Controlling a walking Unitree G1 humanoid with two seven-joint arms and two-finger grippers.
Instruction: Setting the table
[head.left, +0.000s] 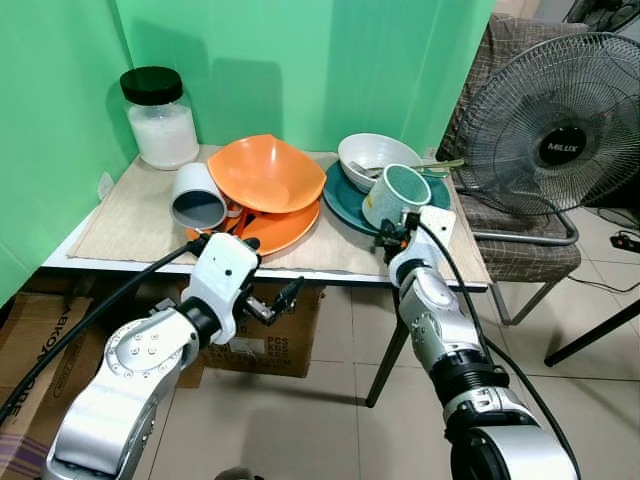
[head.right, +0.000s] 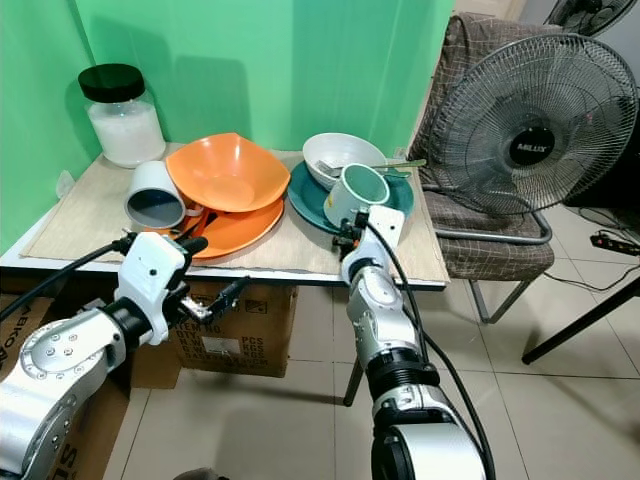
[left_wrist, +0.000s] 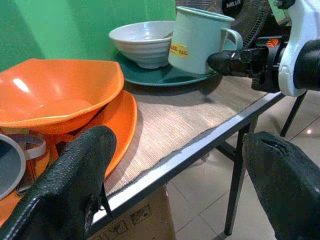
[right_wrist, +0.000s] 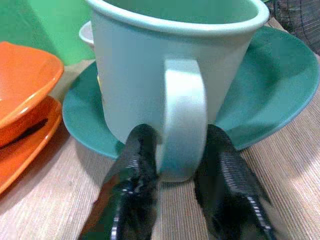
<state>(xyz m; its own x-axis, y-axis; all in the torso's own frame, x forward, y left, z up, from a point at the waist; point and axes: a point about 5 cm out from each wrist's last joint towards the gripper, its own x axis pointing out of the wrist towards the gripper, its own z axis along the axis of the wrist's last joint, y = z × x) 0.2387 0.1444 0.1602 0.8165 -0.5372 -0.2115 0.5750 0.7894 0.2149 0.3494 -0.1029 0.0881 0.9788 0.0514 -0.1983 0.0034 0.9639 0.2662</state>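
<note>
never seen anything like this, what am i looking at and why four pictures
It is a humanoid robot with two silver arms, seen through its own cameras. The two wide pictures come from a pair of cameras in its head, looking down at a table. The other two come from cameras on its wrists, looking along each gripper's black fingers.

On the table stand a jar, a white cup lying on its side, an orange bowl on an orange plate, and a white bowl and pale green mug on a teal plate. A fan stands beside it.

The right gripper has its fingers on either side of the mug's handle. The left gripper is open in front of the table edge.
</note>
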